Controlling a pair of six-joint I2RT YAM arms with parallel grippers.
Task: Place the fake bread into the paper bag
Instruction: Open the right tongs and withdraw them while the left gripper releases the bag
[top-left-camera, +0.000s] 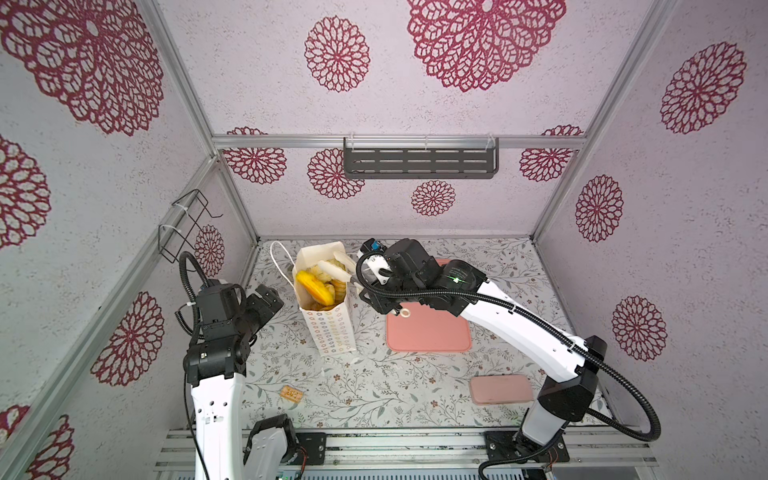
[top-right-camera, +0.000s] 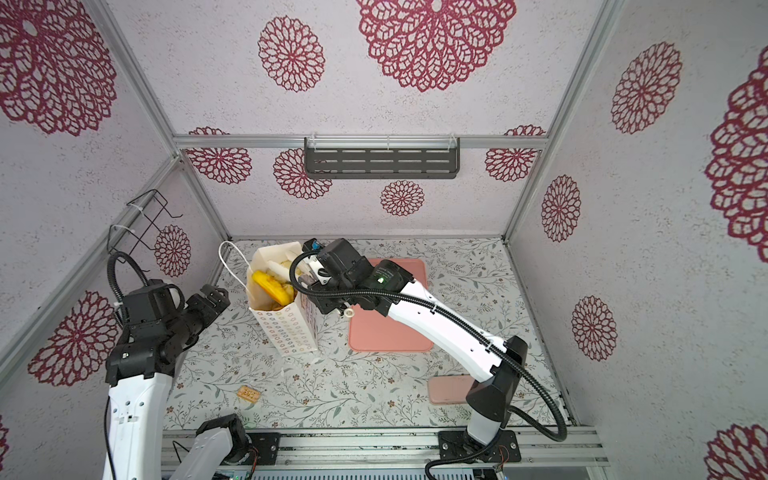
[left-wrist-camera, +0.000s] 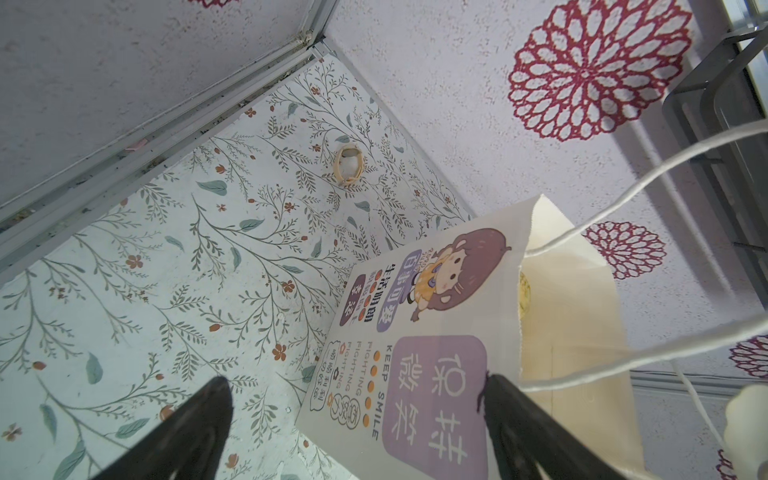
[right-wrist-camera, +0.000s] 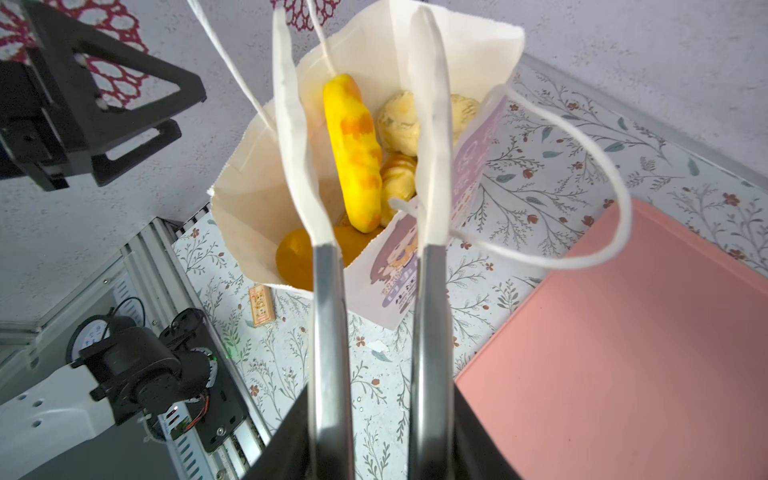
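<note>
Two end effectors are working at the tall white paper bag (top-left-camera: 330, 332) printed with small flower rings. The right end effector (right-wrist-camera: 351, 16) is hovering over the bag's open mouth, its white-tipped fingers (right-wrist-camera: 291, 124) standing slightly apart and parallel, pinching nothing. The left end effector (left-wrist-camera: 355, 380) is sitting just beside the bag's printed face, jaws spread wide, holding nothing. The bag is standing upright on the floral table (top-left-camera: 374, 395), mouth facing up. The golden-yellow fake bread (right-wrist-camera: 353, 153) is lying inside; the long smooth loaf is slanting, its long axis running diagonally across the mouth, with rounder rolls beside it.
</note>
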